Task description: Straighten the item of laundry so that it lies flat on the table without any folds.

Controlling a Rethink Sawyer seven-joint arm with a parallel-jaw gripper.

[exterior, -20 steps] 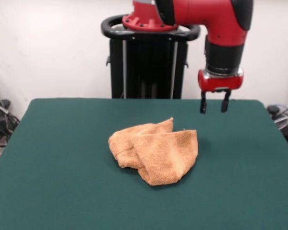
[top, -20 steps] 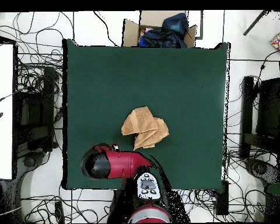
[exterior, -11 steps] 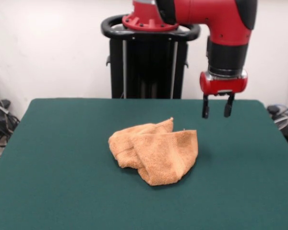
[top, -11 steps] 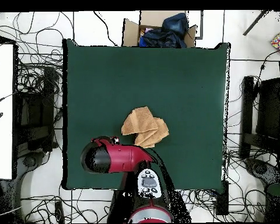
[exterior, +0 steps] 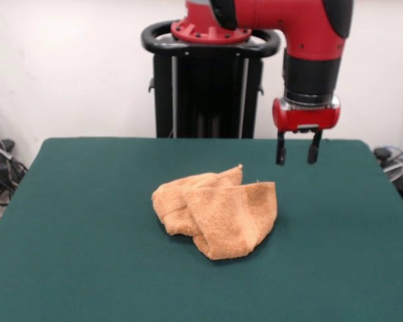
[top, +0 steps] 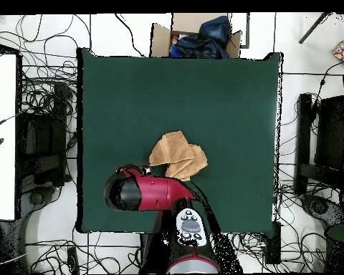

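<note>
Towel [exterior: 216, 210] sits near the middle of the green counter [exterior: 80, 235]. It is orange-tan and fuzzy. It is not flat. It lies in a bunched heap, with folds stacked over each other and one corner poking up toward the back. From above, the towel [top: 178, 157] looks like a small crumpled shape with lots of bare counter [top: 203, 93] all around it.

The red and black arm hangs down from above. Its tool [exterior: 295, 149] is up in the air, behind the towel and off to one side. It does not touch the towel or the counter. The two black fingers [exterior: 281, 148] point down with a gap between them, and nothing is held there.

From above, a cardboard box [top: 196, 39] with dark cloth in it sits past the far edge of the counter.
</note>
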